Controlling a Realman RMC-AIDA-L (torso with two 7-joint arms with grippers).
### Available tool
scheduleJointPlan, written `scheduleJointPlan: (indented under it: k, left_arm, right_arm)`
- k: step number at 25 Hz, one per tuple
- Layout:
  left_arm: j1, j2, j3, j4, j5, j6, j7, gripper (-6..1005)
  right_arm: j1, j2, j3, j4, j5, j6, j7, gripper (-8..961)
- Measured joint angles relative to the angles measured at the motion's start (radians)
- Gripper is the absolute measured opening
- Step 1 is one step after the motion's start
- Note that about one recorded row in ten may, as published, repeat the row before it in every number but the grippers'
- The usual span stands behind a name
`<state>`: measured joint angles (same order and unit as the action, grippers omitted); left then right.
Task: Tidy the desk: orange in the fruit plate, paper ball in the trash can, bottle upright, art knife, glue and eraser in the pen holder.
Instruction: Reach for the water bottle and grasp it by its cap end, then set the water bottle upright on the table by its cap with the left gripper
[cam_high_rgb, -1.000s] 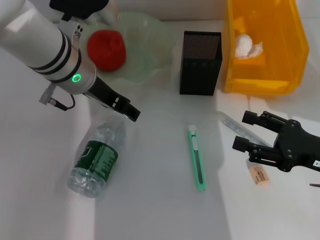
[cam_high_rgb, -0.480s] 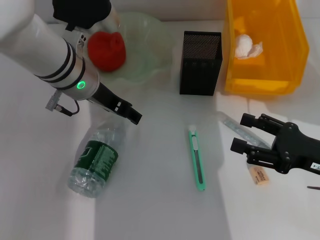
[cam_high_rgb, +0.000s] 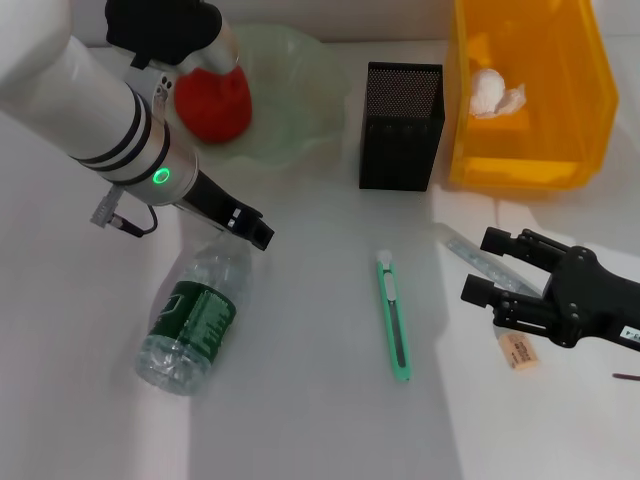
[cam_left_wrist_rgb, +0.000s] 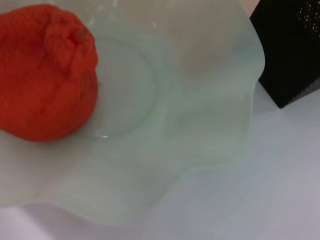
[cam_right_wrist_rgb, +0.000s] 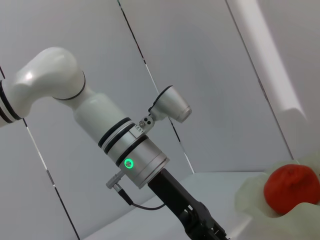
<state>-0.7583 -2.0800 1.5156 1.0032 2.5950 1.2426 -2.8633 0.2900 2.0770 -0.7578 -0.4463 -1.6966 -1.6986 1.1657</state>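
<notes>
So the orange (cam_high_rgb: 213, 100) is already sitting in the pale green fruit plate (cam_high_rgb: 300, 95) and the paper ball (cam_high_rgb: 494, 92) is in the yellow trash can (cam_high_rgb: 560, 150), which looks to me like the bottle is up next. The bottle (cam_high_rgb: 195, 315) lies on its side on the white desk (cam_high_rgb: 300, 420), cap end pointing up toward the left gripper (cam_high_rgb: 255, 232), which is down at the cap. Honestly I can't tell whether its fingers are spread or closed, and I don't see it holding anything. Next move probably means clamping the bottle's neck, then tipping it upright. The right gripper (cam_high_rgb: 478, 268) hovers on the other side with its fingers spread wide and nothing in them, right over the glue (cam_high_rgb: 480, 257) and just beside the eraser (cam_high_rgb: 519, 351). The green art knife (cam_high_rgb: 395, 315) lies out in the open below the black pen holder (cam_high_rgb: 401, 126).
</notes>
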Motion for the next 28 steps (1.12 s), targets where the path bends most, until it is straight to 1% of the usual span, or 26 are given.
scheduleJointPlan:
  k: [2,7,12,13,14,16,19,21,23,24,25,28]
  left_arm:
    - [0.001,0.000,0.003,0.000,0.000,0.000,0.000,667]
    - [0.008,0.000,0.006,0.012,0.001,0.002,0.003,563]
    - [0.043,0.000,0.018,0.080,0.000,0.010,0.008,460]
    - [0.043,0.000,0.018,0.080,0.000,0.010,0.008,460]
    - [0.072,0.002,0.020,0.137,-0.006,0.020,0.025,460]
    - [0.104,0.003,0.021,0.194,-0.033,0.031,0.062,461]
    - [0.167,0.007,0.014,0.276,-0.135,0.039,0.171,460]
    - [0.198,0.008,-0.002,0.300,-0.210,0.037,0.240,457]
    - [0.227,0.008,-0.038,0.300,-0.302,0.029,0.321,455]
    - [0.247,0.008,-0.073,0.287,-0.378,0.027,0.396,454]
    - [0.247,0.008,-0.073,0.287,-0.378,0.027,0.396,454]
    - [0.282,0.008,-0.115,0.262,-0.494,0.019,0.520,453]
  right_arm:
    - [0.000,0.000,0.000,0.004,0.000,0.000,0.000,841]
    - [0.000,0.000,0.000,0.006,0.000,0.006,0.000,841]
    - [-0.002,0.000,0.000,0.006,0.000,0.009,0.000,841]
    - [-0.003,0.000,0.000,0.006,0.000,0.009,0.000,841]
    - [-0.003,0.000,0.000,0.006,0.000,0.010,0.000,841]
    - [-0.003,0.000,0.000,0.006,0.000,0.011,0.000,841]
    - [-0.001,0.000,0.000,0.007,0.000,0.015,0.000,841]
    - [0.002,0.000,0.000,0.007,0.000,0.021,0.000,841]
    - [0.010,0.000,0.000,0.013,0.000,0.023,0.000,841]
    - [0.018,0.000,0.000,0.023,0.000,0.024,0.000,841]
    - [0.018,0.000,0.000,0.023,0.000,0.024,0.000,841]
    - [0.026,0.000,0.000,0.031,0.000,0.027,0.000,840]
